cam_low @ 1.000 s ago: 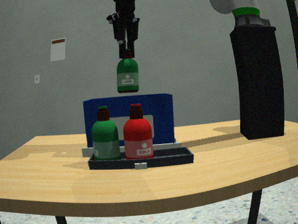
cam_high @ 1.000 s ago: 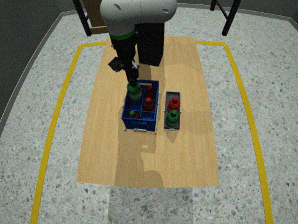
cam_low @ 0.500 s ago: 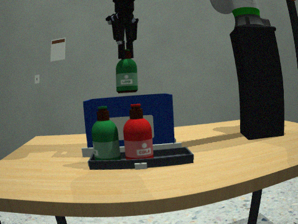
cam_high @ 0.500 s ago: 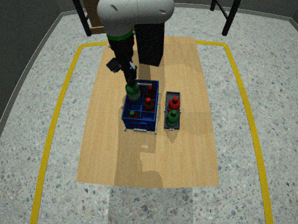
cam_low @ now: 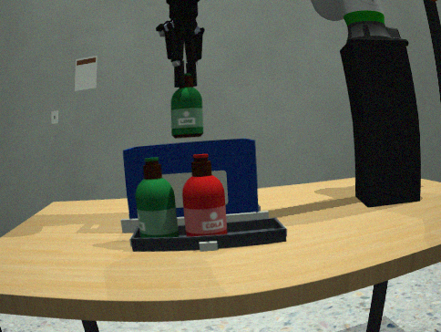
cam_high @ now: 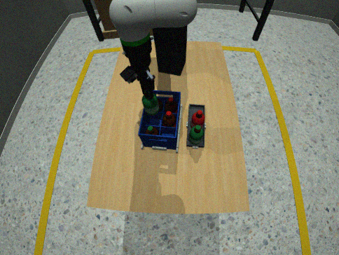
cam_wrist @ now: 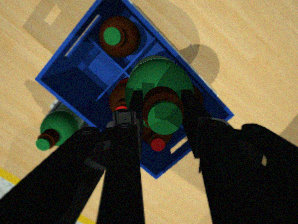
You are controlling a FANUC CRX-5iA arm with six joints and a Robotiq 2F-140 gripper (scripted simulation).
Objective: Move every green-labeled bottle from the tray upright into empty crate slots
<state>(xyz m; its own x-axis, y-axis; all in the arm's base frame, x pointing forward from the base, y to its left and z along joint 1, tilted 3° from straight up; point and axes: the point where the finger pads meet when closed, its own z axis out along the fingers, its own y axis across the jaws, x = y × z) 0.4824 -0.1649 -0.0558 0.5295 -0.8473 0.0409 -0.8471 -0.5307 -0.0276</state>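
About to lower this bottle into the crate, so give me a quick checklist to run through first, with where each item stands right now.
1. Pincer shut on the green-labeled bottle at its neck: ok.
2. Held bottle hangs upright: ok.
3. Bottle above the blue crate, its bottom higher than the rim: ok.
4. Centred over an empty slot: cannot tell; the bottle hides what is below it.
5. Crate and tray sitting flat: ok.
6. Tray's red bottle and second green bottle standing: ok.

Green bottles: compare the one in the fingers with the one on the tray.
The held green bottle hangs in the air above the blue crate, gripped at its neck; the tray's green bottle stands on the tray beside a red bottle. Both are upright, green-capped and alike in shape.
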